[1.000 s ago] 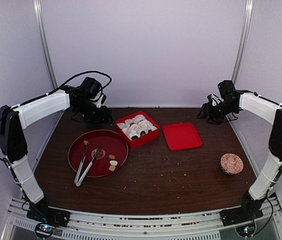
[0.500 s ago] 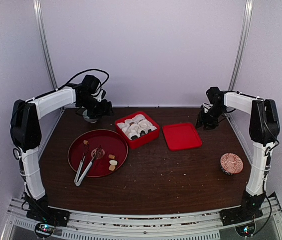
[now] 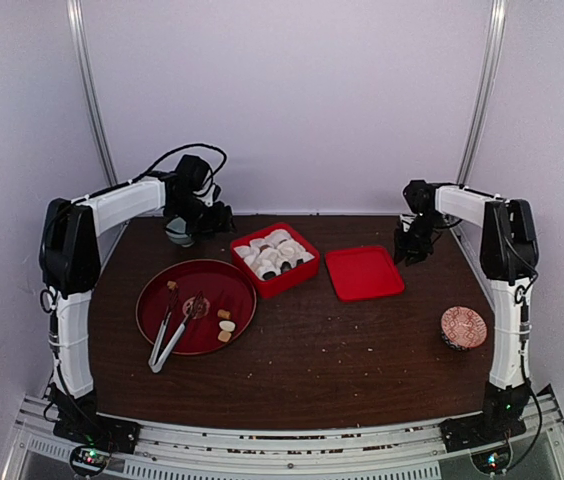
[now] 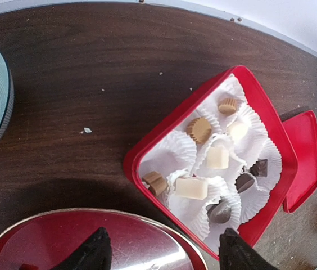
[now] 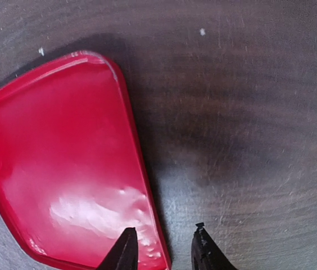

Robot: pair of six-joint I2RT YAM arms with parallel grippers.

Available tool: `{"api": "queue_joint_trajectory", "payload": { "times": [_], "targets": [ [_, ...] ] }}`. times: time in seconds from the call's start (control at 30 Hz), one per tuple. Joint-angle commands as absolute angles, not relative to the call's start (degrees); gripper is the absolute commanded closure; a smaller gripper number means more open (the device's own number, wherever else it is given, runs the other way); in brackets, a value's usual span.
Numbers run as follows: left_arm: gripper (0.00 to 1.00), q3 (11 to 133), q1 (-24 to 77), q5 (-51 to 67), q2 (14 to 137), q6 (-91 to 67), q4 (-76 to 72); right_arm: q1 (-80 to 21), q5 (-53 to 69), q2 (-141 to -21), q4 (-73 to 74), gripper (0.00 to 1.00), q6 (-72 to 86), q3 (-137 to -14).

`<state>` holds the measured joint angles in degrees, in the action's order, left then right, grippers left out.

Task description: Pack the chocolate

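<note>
Left wrist view: left gripper [image 4: 163, 239] gapes wide, empty; chocolate [image 4: 217, 157] at one o'clock. Right gripper [image 5: 164, 228] slightly parted, empty.

I'm looking down at a dark brown, wood-grain counter [image 3: 312, 365] set inside a pale booth. A plain white back wall [image 3: 292, 100] rises behind it. The left wall [image 3: 12, 100] and right wall [image 3: 562, 100] close in the sides, both in the same faintly lilac tone. A slim metal post [image 3: 90, 90] stands in the back left corner and a second post [image 3: 484, 80] in the back right. A silvery slotted rail [image 3: 292, 445] runs along the counter's near edge. The light is soft and even, with weak shadows. Pale specks [image 4: 87, 130] dot the wood.
</note>
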<state>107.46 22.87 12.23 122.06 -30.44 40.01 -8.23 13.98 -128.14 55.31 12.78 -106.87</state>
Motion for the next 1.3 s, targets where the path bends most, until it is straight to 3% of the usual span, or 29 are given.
{"api": "queue_joint_trajectory", "payload": {
  "times": [0.0, 0.33, 1.13, 1.27],
  "targets": [
    [0.32, 110.4, 22.8, 12.2, 122.8, -31.2, 38.7, -9.8, 10.0, -131.8, 62.1, 0.67, 9.9, -114.5],
    [0.32, 110.6, 22.8, 12.6, 122.9, -31.2, 38.7, -16.1, 14.0, -128.0, 58.5, 0.61, 11.4, -108.6],
    [0.33, 107.4, 22.8, 13.5, 121.6, -30.2, 38.9, -27.5, 21.8, -113.6, 48.8, 0.6, 10.8, -81.0],
    [0.33, 106.7, 22.8, 13.2, 121.0, -30.1, 38.8, -27.4, 18.5, -110.8, 49.0, 0.54, 11.1, -81.3]
  ]
}}
